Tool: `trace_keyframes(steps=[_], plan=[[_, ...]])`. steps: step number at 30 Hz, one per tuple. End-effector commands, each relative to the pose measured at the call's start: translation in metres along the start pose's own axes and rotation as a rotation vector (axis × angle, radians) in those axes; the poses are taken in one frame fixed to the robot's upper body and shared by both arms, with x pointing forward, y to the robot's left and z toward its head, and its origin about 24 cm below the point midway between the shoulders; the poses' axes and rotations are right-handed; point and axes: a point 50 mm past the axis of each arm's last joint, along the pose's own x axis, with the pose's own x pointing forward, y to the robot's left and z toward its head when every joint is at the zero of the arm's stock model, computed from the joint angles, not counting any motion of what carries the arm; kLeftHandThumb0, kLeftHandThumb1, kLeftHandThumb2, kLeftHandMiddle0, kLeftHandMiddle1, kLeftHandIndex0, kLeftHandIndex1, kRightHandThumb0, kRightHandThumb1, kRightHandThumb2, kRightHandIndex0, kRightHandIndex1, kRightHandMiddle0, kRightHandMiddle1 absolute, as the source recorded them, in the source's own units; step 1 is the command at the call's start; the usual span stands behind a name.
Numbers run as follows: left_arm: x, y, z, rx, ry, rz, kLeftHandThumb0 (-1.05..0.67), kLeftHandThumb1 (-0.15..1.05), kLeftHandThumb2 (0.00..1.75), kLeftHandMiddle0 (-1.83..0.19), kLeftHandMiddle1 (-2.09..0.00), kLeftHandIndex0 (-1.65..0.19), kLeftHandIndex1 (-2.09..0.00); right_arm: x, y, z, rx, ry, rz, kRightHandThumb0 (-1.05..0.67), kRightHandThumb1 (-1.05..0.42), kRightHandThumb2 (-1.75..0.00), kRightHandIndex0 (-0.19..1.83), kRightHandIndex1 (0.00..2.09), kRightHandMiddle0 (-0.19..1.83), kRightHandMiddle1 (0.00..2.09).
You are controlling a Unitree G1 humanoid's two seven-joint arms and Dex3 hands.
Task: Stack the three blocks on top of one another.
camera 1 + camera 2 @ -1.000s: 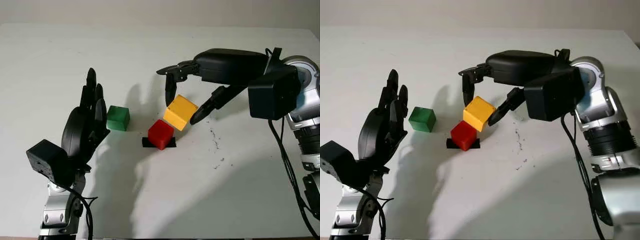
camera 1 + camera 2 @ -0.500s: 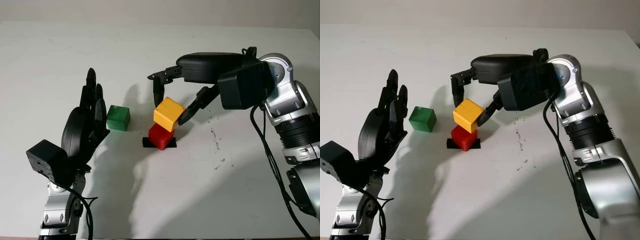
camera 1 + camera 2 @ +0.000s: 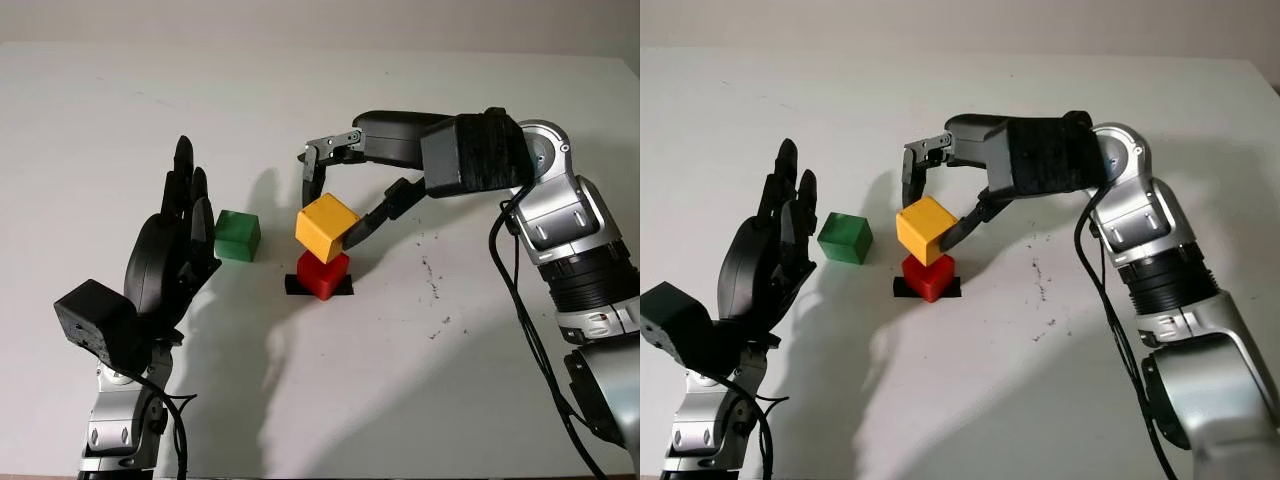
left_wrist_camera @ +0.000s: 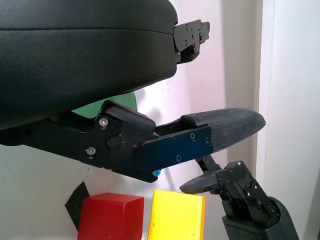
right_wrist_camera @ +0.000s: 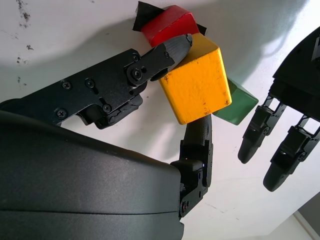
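The yellow wooden cube (image 3: 327, 227) is held in the black three-finger right hand (image 3: 338, 200), pinched between one finger (image 5: 198, 135) on its far side and another finger (image 5: 170, 50) on its near side, so the hand is closed on it. It is tilted, with one corner pointing down, and sits just above the red wooden cube (image 3: 322, 273); whether the two touch I cannot tell (in the right eye view the yellow one's lower corner meets the red top). The red cube stands on a small black patch of tape (image 3: 296, 287) near the middle of the white table (image 3: 400, 380). The green wooden cube (image 3: 236, 236) sits on the table at about nine o'clock from the red one, near it but apart. The black three-finger left hand (image 3: 175, 250) is at about eight o'clock from the green cube, raised above the table, open and holding nothing. The right arm (image 3: 560, 230) comes in from about four o'clock and reaches across toward the centre. A few dark specks (image 3: 432, 280) mark the table at three o'clock from the red cube.
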Motion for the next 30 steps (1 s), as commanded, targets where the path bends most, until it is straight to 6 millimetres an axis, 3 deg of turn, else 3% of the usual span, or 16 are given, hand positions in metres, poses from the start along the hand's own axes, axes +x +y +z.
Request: trace_keyframes(steps=[1, 30], plan=[[-0.002, 0.000, 0.000, 0.010, -0.007, -0.001, -0.82, 1.05, 0.70, 0.19, 0.00, 0.19, 0.00, -0.003, 0.000, 0.001, -0.012, -0.002, -0.010, -0.43, -0.93, -0.06, 0.20, 0.06, 0.35, 1.51], [-0.007, -0.001, 0.001, 0.001, -0.007, 0.001, -0.80, 1.05, 0.69, 0.19, 0.00, 0.19, 0.00, 0.004, 0.015, 0.000, 0.026, 0.016, 0.052, -0.40, -0.92, -0.05, 0.22, 0.06, 0.38, 1.55]])
